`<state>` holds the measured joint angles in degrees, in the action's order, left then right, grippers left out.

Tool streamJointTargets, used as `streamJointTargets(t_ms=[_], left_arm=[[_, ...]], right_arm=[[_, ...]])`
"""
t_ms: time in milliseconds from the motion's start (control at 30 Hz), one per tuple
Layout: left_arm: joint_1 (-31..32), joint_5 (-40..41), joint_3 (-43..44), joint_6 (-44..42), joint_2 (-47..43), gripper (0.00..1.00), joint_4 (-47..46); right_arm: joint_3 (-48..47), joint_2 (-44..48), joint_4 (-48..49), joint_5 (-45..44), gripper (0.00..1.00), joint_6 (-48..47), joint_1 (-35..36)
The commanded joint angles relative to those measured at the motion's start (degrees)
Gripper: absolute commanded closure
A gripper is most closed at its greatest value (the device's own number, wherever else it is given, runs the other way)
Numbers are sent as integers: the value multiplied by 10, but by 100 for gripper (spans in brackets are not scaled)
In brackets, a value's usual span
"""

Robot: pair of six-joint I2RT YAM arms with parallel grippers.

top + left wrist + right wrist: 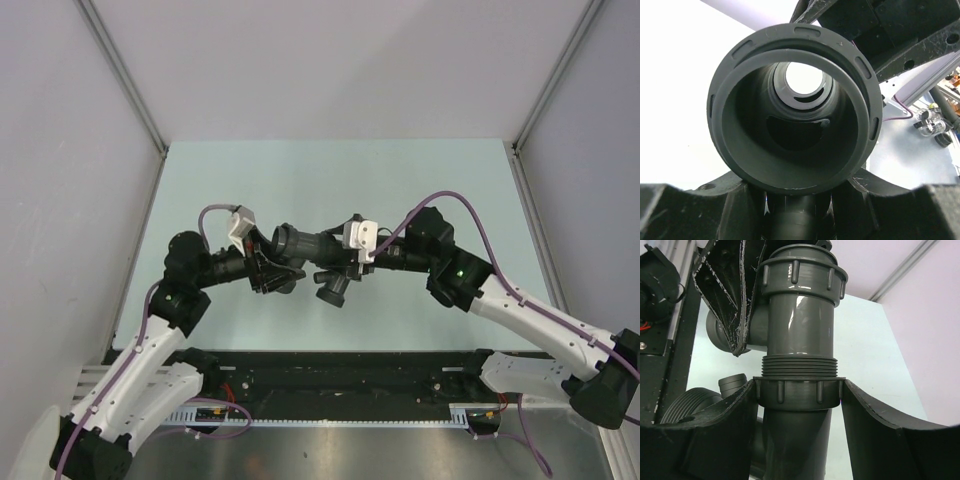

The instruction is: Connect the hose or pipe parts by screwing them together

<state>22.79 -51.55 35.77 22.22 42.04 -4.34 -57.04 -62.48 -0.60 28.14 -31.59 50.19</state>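
Pale green desk (330,180), grey walls (60,150) on three sides, seen from above: two arms (150,350), two pipe parts, held over desk centre, well clear of every edge. In left jaws, branched pipe (297,240); in right jaws, branched fitting (335,285); ends meeting. Left wrist: looks down flared bore of branched pipe (740,150), fingers (670,210) clamped beneath. Right wrist: shows fingers (880,440) clenched on ribbed nut (800,392), bare thread (799,365) above.
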Motion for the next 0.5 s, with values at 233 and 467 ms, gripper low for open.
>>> streamJointTargets(t_ms=[233, 467], left_arm=[[34, -72, -11, -90, 0, 100, -30], [34, -130, -9, -122, 16, 100, -30]], right_arm=[[-19, -12, 141, 126, 100, 97, -31], [-19, -14, 119, 205, 100, 114, -60]])
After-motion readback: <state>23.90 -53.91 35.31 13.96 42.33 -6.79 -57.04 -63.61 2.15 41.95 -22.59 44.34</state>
